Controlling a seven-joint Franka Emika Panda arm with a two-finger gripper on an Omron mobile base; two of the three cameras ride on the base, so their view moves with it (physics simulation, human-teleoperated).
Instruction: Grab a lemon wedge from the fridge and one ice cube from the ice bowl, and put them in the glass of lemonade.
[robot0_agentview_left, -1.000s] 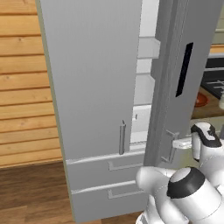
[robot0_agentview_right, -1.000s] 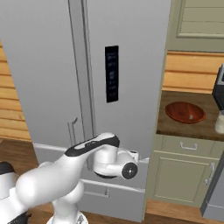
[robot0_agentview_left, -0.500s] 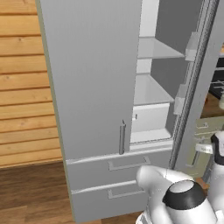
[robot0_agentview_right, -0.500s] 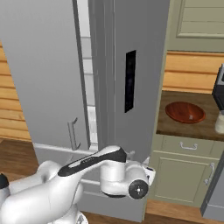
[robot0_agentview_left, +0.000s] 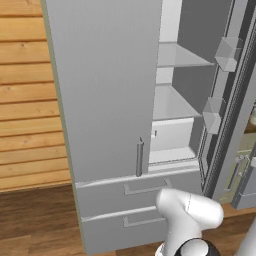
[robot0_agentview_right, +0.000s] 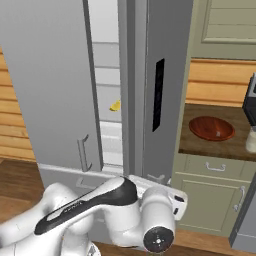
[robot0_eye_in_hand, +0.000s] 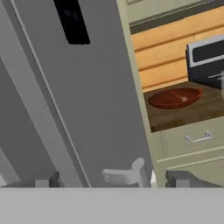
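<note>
now that the fridge (robot0_agentview_left: 110, 100) door has swung wider, the claw (robot0_eye_in_hand: 113, 179) is spread.

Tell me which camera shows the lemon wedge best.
The right base view: the lemon wedge sits as a small yellow piece on a shelf in the gap of the open fridge. The left base view looks into the fridge shelves, with no wedge visible. The hand view faces the door's outside.

Fridge (robot0_agentview_left: 105, 100) door ajar; lemon wedge (robot0_agentview_right: 115, 106) on shelf.
</note>
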